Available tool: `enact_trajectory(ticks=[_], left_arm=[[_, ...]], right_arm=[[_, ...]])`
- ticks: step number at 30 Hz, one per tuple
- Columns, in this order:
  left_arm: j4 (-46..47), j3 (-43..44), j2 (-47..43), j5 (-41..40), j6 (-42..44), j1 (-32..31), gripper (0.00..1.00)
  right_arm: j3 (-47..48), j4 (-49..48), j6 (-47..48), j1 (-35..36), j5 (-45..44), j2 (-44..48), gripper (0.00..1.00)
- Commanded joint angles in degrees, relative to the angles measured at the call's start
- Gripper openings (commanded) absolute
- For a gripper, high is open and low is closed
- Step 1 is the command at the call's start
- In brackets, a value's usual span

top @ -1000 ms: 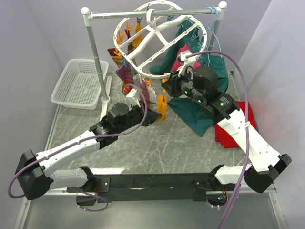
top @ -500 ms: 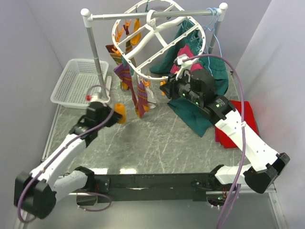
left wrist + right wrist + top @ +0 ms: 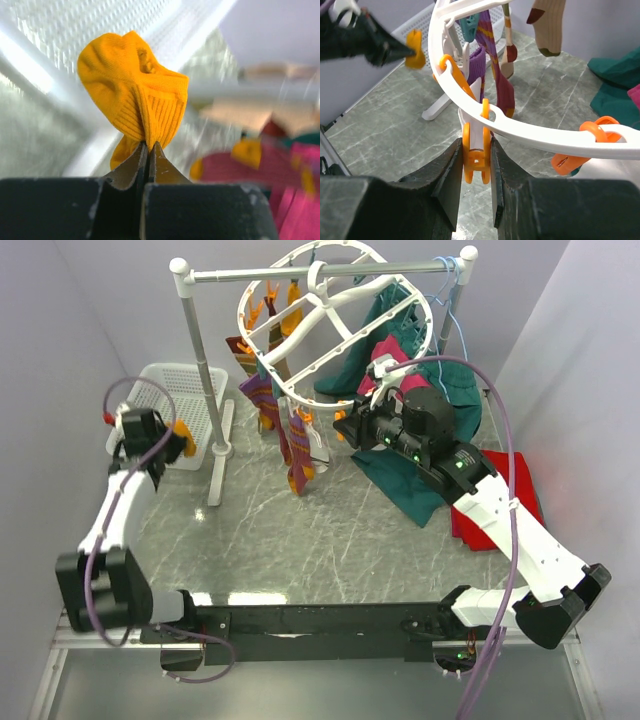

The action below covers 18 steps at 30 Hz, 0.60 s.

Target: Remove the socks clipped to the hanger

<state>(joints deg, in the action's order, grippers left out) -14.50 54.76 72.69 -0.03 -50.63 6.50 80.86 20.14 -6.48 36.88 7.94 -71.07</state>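
Note:
The white oval hanger [image 3: 335,325] hangs from the pole rack, and its rim shows in the right wrist view [image 3: 545,132]. Several striped socks [image 3: 272,395] hang clipped on its left side and show in the right wrist view [image 3: 492,60]. My left gripper [image 3: 172,435] is shut on a mustard sock [image 3: 135,90] and holds it over the near edge of the white basket [image 3: 160,400]; its jaws [image 3: 148,146] pinch the sock's fold. My right gripper [image 3: 345,425] is shut on an orange clip [image 3: 476,155] under the hanger's near rim, one jaw on each side [image 3: 474,150].
The white pole rack [image 3: 200,360] stands between the basket and the hanger, its foot on the marble table [image 3: 330,530]. Dark green clothes [image 3: 400,475] and a magenta garment [image 3: 385,350] hang behind my right arm. A red cloth [image 3: 520,490] lies at the right.
My left arm has swung left from under the hanger to the basket, carrying the mustard sock. My right gripper has stayed on the clip at the hanger's rim.

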Motion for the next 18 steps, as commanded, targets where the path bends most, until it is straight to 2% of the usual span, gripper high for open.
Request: enact_trajectory(ticks=[1,6,8,12,15,16,18], left_arm=[[2.2,11.2,11.2,1.2,2.9,4.2,0.01],[-4.2,26.6,26.8,0.3,5.1,6.8,0.01],[-5.8,29.9,33.3,0.9,7.1,6.9,0.02],[-7.5,34.6,39.0,3.5,7.6,7.0,0.10],[-4.0,31.5,37.0,3.2,6.9,6.9,0.32],[-3.6,31.0,36.0,2.6,6.8,7.0,0.51],[-5.2,31.7,35.2,2.5,6.9,7.1,0.65]], right_arm=[[-1.1,-0.9,0.3,0.4,1.1,2.5,0.00],[-1.1,-0.8,0.6,0.3,1.4,2.9,0.00],[-1.3,-1.1,0.5,0.3,1.5,3.0,0.00],[-1.6,-1.3,0.6,0.4,1.9,3.2,0.00],[-1.3,-1.1,0.6,0.4,2.2,3.0,0.00],[-1.3,-1.1,0.6,0.4,2.2,3.0,0.00],[-1.4,-1.2,0.6,0.4,2.3,3.1,0.00]])
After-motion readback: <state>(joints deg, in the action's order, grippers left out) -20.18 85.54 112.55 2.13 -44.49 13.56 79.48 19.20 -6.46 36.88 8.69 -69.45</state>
